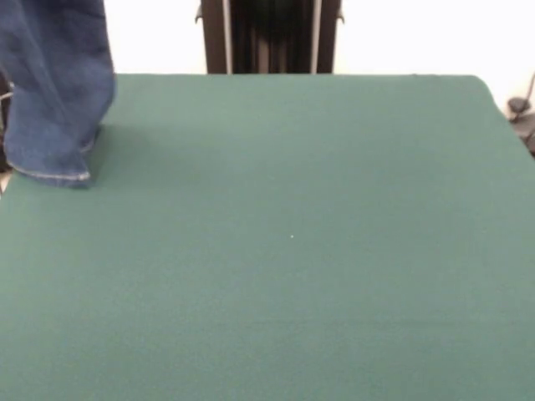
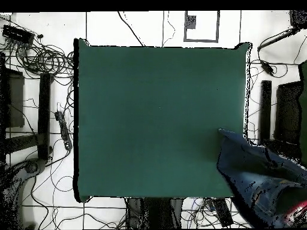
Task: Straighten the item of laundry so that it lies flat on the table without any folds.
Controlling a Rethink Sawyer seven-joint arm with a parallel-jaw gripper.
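The item of laundry, a pair of blue denim jeans, hangs down from above at the table's far left corner in the front view. One leg's stitched hem rests on or just above the green table near its left edge. In the overhead view the jeans spread large over the table's lower right corner and beyond its edge, with faded patches showing. What holds them up is hidden. A small reddish patch shows under the denim at the lower right, and I cannot tell what it is. My gripper shows in neither view.
Coiled cables and black gear lie on the floor left of the table in the overhead view. Black equipment stands along its right side. A dark object sits just off the table's right corner in the front view.
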